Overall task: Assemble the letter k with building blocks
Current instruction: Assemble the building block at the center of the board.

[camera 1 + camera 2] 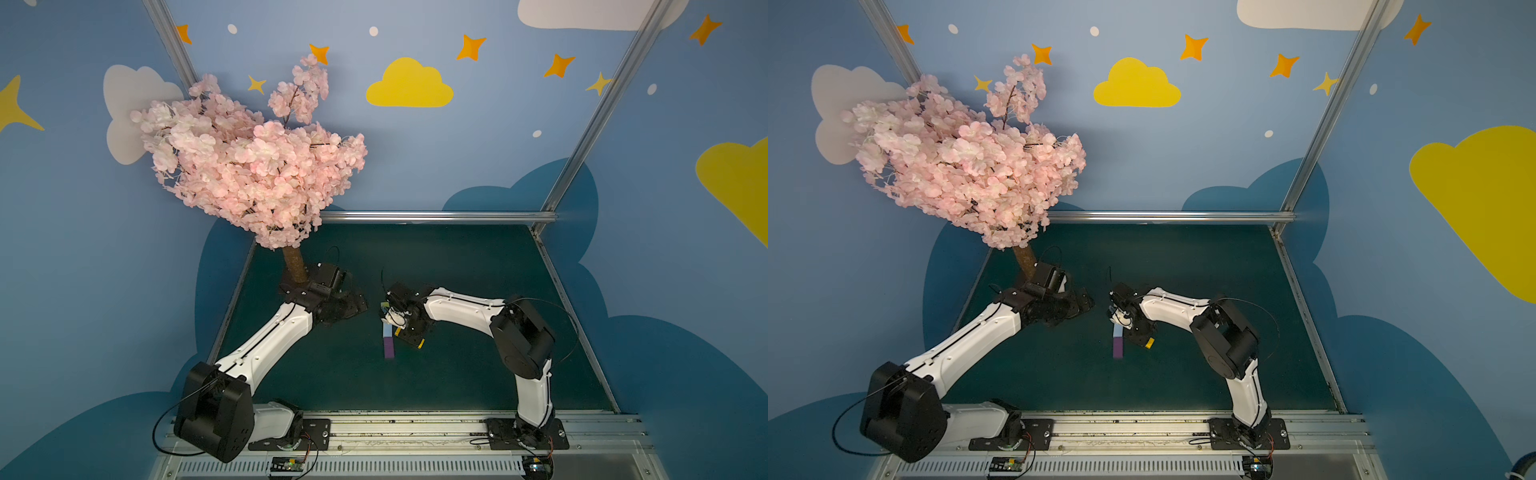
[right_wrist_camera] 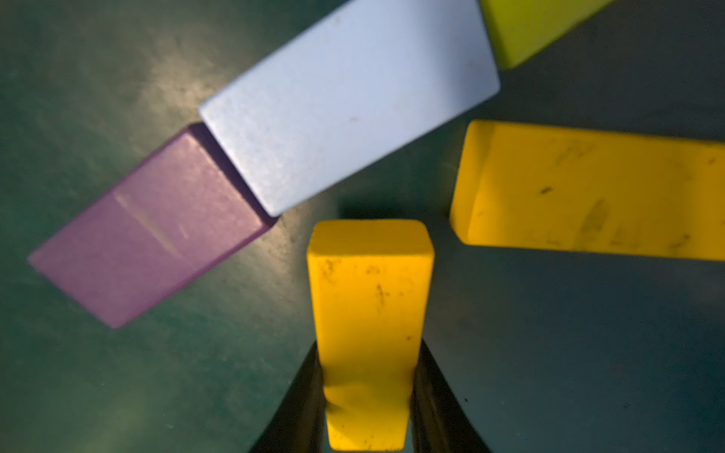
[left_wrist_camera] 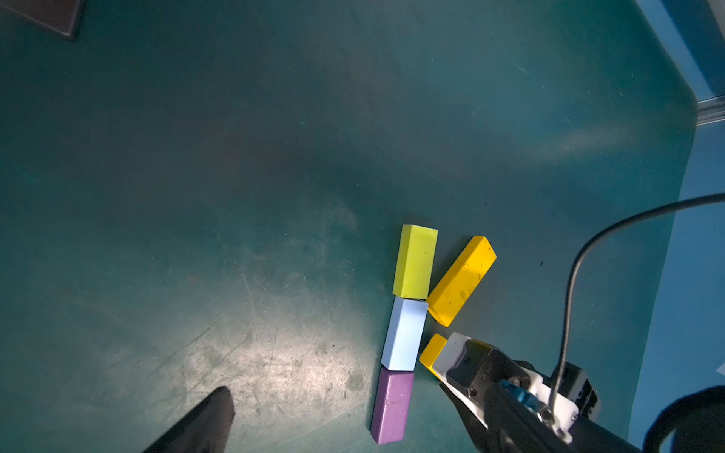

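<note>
Yellow block (image 2: 368, 313), blue block (image 2: 349, 102), purple block (image 2: 149, 231)

Five blocks (image 3: 405, 333), two apparently longer.

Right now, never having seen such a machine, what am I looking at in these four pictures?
Two robot arms work over a green table. Two pictures look down on the whole scene; the other two come from a camera on each arm's wrist. On the table three short blocks lie end to end: lime-green block, light blue block, purple block. A longer orange-yellow block lies slanted beside the lime-green one. The right claw is shut on a second orange-yellow block, its free end near the light blue block. The left claw stands open and empty, by a pink blossom tree. Together the blocks nearly form a K.
</note>
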`<state>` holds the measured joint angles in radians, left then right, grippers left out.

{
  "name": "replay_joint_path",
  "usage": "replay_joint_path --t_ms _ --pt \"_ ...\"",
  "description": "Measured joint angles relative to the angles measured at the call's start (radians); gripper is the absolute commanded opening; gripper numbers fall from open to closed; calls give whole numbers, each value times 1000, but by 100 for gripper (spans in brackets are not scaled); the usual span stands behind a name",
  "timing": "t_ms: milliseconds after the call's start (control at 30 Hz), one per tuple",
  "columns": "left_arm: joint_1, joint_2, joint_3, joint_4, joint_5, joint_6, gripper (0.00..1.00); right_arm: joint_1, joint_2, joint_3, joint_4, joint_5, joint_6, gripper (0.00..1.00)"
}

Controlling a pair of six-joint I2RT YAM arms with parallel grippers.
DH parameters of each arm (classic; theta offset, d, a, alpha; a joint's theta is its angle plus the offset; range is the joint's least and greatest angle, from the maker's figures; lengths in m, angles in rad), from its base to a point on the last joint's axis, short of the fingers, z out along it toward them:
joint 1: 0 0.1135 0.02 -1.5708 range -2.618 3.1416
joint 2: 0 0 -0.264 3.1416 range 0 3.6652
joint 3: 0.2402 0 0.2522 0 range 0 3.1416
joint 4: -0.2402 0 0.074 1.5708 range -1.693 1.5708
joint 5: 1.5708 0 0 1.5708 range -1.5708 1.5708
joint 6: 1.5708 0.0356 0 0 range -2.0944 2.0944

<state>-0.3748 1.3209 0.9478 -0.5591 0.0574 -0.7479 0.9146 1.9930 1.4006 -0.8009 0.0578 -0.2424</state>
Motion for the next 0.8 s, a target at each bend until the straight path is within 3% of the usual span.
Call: replay_joint_path --t_ms 200,467,600,800 --pt "0 0 0 0 -1 0 100 8 0 -2 6 27 3 51" --pt "0 0 0 0 -1 0 100 10 -31 -35 53 54 28 55" --pt "0 -1 0 0 -5 3 100 10 -147 -85 96 54 54 56" --pt "0 -45 2 2 -37 27 100 8 -461 -117 189 84 105 61"
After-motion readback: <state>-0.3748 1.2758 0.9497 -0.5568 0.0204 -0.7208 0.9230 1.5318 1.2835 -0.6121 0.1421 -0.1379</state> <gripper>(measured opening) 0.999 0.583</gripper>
